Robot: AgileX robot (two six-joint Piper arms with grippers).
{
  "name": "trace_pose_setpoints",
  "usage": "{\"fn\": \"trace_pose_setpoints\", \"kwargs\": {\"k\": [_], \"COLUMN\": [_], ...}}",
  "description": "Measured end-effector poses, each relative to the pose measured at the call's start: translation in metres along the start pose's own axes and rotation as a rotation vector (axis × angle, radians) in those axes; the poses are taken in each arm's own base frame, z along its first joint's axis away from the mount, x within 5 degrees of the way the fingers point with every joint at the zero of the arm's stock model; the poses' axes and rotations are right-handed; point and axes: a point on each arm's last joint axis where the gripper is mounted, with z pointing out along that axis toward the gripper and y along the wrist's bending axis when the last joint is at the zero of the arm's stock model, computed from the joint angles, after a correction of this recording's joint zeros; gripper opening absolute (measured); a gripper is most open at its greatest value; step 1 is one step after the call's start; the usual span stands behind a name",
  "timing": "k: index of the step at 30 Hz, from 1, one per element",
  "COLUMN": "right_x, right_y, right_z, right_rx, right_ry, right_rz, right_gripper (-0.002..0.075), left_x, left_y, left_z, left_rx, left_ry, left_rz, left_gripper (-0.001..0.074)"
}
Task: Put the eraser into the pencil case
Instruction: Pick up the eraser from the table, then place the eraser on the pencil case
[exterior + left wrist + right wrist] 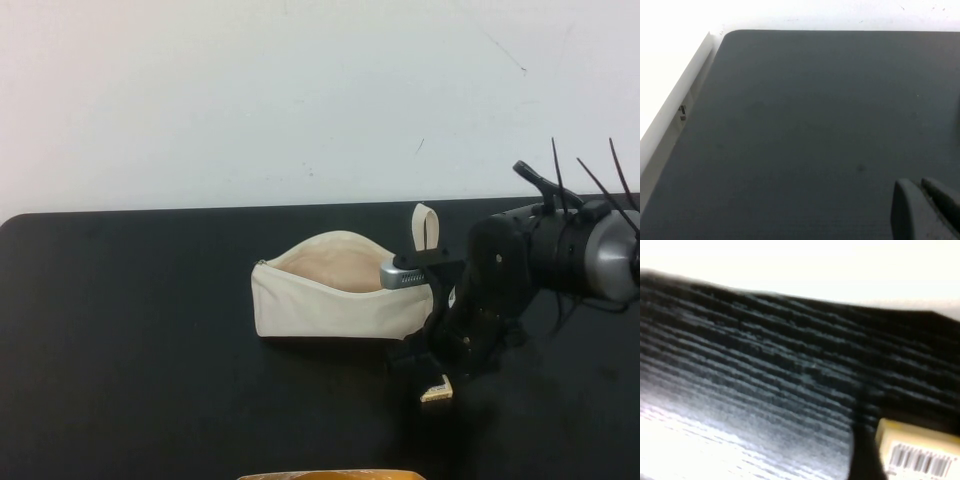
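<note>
The tiny tan rectangular eraser sits clamped in the right claw, just beside the open cream-white canvas pencil case, not yet inside. The left claw, its fingers together, idles well apart from that pencil case over the black desk.

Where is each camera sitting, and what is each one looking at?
High view: raised on the robot's side, looking down at the table, the open pencil case, and the right arm holding the eraser in the right gripper.
Left wrist view: on the left arm, facing bare tabletop; left gripper fingers together.
Right wrist view: on the right arm, close to the tabletop.
High and right wrist views share the eraser.
</note>
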Motion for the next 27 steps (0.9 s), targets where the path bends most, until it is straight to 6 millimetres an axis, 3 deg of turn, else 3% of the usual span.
{"fn": "trace_pose_setpoints", "kwargs": {"k": [3,9,12,21,23,27], "right_x": [0.0,0.003,0.005,0.01,0.008,-0.004], "right_y": [0.0,0.001,0.003,0.019,0.023,0.03], "right_z": [0.0,-0.008,-0.029,-0.132,-0.142,-0.142], "right_rx": [0.002,0.005,-0.002,-0.098,-0.135,-0.212], "right_ry": [0.0,0.045,0.032,-0.234,-0.305,-0.429], "right_rz": [0.009,-0.01,-0.058,-0.185,-0.195,-0.214], "right_gripper": [0.0312,0.0304,0.0304,0.0304,0.0304,0.0304], "left_x": [0.0,0.0,0.0,0.0,0.0,0.0], "left_y": [0.0,0.0,0.0,0.0,0.0,0.0], "left_z": [0.0,0.0,0.0,0.0,0.0,0.0], "left_rx": [0.0,0.0,0.0,0.0,0.0,0.0], "left_ry": [0.0,0.0,0.0,0.0,0.0,0.0], "left_rz": [0.0,0.0,0.0,0.0,0.0,0.0], "left_gripper": [-0.0001,-0.0001,-0.0001,-0.0001,-0.0001,-0.0001]}}
